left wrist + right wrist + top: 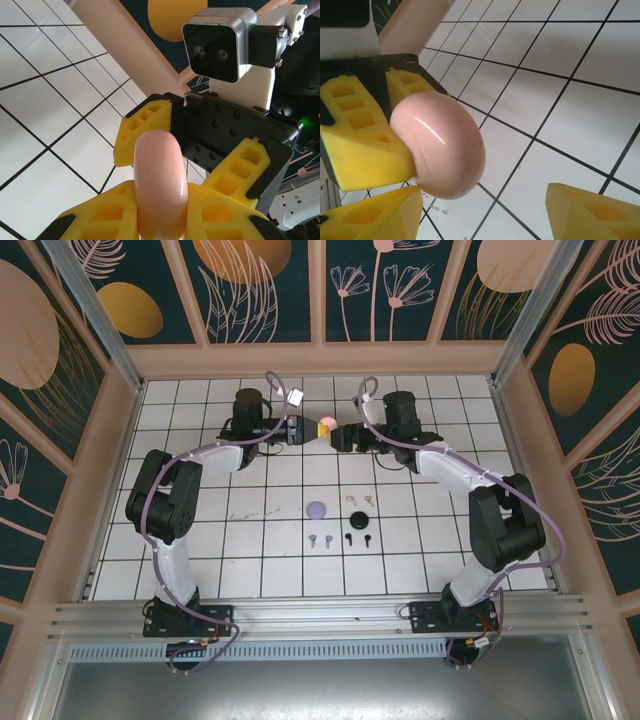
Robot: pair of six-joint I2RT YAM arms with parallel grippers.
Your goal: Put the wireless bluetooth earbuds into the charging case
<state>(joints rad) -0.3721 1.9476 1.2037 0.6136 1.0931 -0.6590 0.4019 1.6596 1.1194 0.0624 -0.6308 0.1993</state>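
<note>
Both arms reach over the white tiled desk and meet above its far middle. The left gripper holds the pink charging case in the air. Its wrist view shows the case edge-on, pinched between the yellow fingers. The right gripper faces it. Its own wrist view shows its fingers spread wide, with the case's domed side ahead of them and not clamped.

The overhead view shows what lies on the desk nearer the bases: a lilac charging case and a black charging case. Beside them lie the pink earbuds, lilac earbuds and black earbuds, all loose on the tiles.
</note>
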